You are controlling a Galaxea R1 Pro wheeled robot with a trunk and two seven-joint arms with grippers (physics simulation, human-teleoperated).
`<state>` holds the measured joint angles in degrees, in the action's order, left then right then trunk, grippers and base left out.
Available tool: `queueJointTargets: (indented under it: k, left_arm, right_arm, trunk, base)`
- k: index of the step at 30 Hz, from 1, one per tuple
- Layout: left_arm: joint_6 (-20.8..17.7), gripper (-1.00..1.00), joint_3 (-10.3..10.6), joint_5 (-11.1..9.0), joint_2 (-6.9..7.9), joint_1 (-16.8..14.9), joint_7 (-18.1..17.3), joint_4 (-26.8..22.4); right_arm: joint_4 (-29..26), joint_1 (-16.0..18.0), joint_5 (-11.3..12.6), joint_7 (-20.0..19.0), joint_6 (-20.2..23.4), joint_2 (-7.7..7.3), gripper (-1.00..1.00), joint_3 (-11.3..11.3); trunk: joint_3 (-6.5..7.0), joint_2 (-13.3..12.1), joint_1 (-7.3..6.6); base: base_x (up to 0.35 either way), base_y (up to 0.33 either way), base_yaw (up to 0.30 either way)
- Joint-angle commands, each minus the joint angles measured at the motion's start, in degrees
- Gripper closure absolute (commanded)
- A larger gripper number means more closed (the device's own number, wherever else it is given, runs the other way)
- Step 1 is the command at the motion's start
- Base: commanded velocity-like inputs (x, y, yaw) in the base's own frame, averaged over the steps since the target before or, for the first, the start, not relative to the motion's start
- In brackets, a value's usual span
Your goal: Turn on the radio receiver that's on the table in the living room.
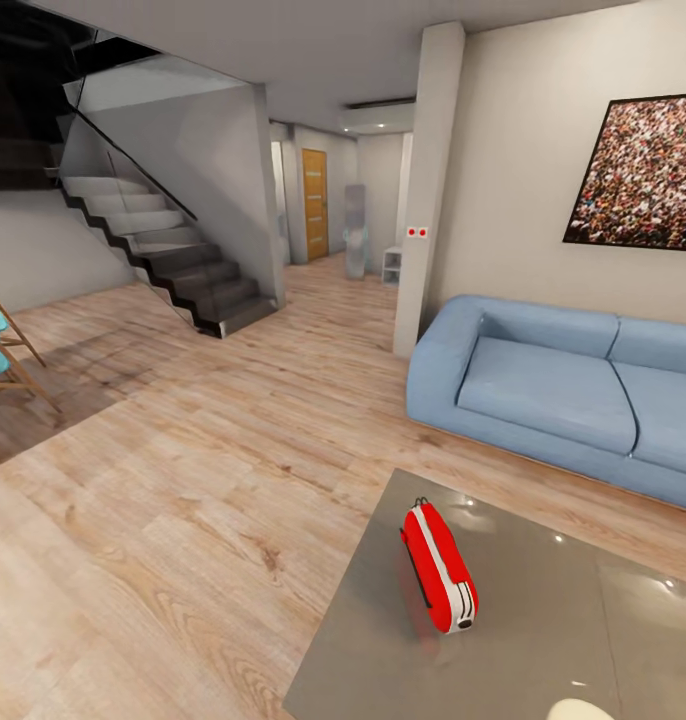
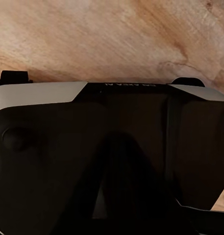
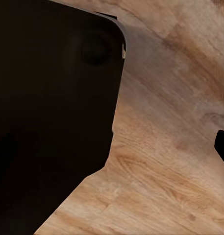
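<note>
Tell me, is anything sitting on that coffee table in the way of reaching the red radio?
Nothing visible does. The red radio lies on the glossy table, with bare tabletop around it. The blue sofa stands behind the table, beyond the radio. The head view does not show the grippers, so their path cannot be judged.

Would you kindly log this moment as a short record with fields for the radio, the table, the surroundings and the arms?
radio: red and white radio, lying on the table
table: glossy grey-beige table, lower right of head view
sofa: pale-blue sofa beyond the table, apart from it
wall art: crowd picture above the sofa
stairs: dark staircase at far left
floor: light wood planks
jaws: state cannot be told from the wrist views
</note>
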<state>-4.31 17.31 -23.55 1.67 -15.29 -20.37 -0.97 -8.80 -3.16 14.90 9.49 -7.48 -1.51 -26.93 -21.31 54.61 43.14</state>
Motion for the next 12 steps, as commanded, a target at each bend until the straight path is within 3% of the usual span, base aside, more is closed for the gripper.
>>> queueJointTargets:
  k: [1,12]
  left_arm:
    - [0.00,1.00,0.01,0.00,0.00,0.00,-0.01,0.00]
    - [0.00,1.00,0.00,0.00,0.00,0.00,0.00,0.00]
  right_arm:
    - [0.01,0.00,-0.05,0.00,0.00,-0.12,-1.00,-0.04]
    - [0.01,0.00,-0.20,0.00,0.01,-0.05,-1.00,-0.03]
  trunk:
    - [0.00,0.00,0.00]
    - [0.00,0.00,0.00]
  base:
    - [0.000,0.000,0.002]
    - [0.000,0.000,0.000]
